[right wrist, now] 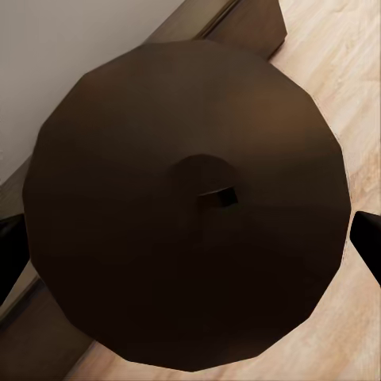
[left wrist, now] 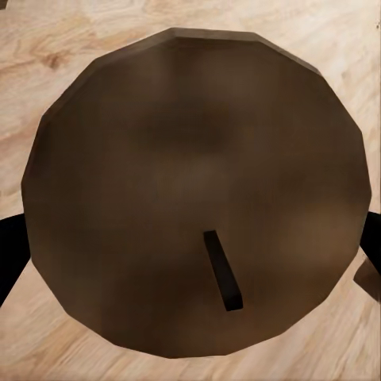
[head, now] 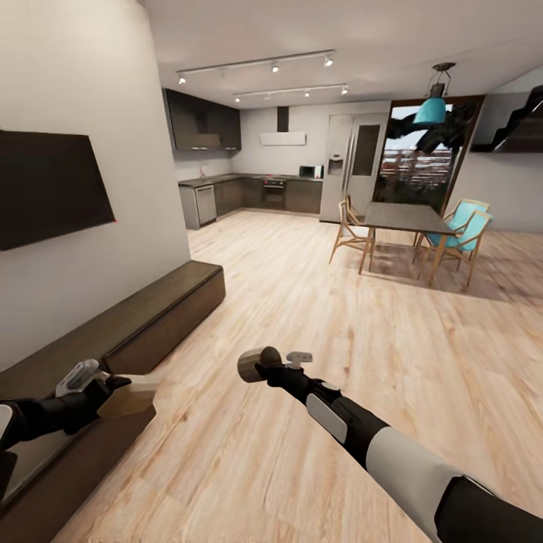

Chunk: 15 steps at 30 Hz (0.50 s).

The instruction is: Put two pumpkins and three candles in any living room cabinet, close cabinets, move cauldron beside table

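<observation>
My left gripper point(head: 121, 397) is shut on a pale beige candle point(head: 137, 397), held just above the front edge of the long low dark brown cabinet point(head: 162, 313) by the left wall. My right gripper point(head: 265, 367) is shut on a second candle point(head: 253, 363), held over the wood floor to the cabinet's right. In the left wrist view, the candle's round top point(left wrist: 190, 190) with its wick sits between black fingers point(left wrist: 8, 258). In the right wrist view, the other candle point(right wrist: 182, 206) hangs beside the cabinet point(right wrist: 254, 20). The pumpkins, cauldron and living room table are out of view.
A dark TV point(head: 45, 188) hangs on the wall above the cabinet. A dark dining table point(head: 403, 219) with chairs stands at the far right, and the kitchen point(head: 249, 192) and fridge point(head: 354, 166) lie beyond. Wood floor point(head: 302, 317) stretches between them.
</observation>
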Tool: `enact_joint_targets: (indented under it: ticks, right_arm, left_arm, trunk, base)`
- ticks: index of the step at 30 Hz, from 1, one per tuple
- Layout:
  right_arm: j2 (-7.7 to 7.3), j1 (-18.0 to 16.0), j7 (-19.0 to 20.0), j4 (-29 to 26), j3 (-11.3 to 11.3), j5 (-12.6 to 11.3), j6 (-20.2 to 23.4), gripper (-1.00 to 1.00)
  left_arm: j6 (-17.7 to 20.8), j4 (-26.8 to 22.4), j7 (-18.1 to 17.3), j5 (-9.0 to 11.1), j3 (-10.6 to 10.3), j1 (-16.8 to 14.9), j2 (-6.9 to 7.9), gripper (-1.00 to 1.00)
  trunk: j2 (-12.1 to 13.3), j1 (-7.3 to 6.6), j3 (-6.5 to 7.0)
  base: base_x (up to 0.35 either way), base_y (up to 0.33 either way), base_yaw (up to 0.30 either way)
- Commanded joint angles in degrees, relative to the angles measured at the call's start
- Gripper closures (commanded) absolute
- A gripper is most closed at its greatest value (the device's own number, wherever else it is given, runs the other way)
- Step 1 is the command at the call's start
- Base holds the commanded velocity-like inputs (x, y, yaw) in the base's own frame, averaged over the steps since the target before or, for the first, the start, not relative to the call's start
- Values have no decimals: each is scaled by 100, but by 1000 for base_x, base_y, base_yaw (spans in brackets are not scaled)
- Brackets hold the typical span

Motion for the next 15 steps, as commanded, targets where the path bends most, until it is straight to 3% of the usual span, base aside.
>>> enact_joint_targets:
  ticks: [1,15]
  right_arm:
    - [-1,-7,4,2,20,-53,16,100]
    - [7,-7,-1,-1,18,-50,482,100]
  left_arm:
    - [19,-5,65,52,19,-4,0,100]
    - [19,-5,73,40,45,5,1,100]
  trunk:
    - [37,-22,5]
    - [598,-330,162]
  base:
    - [0,0,178]
    - [0,0,177]
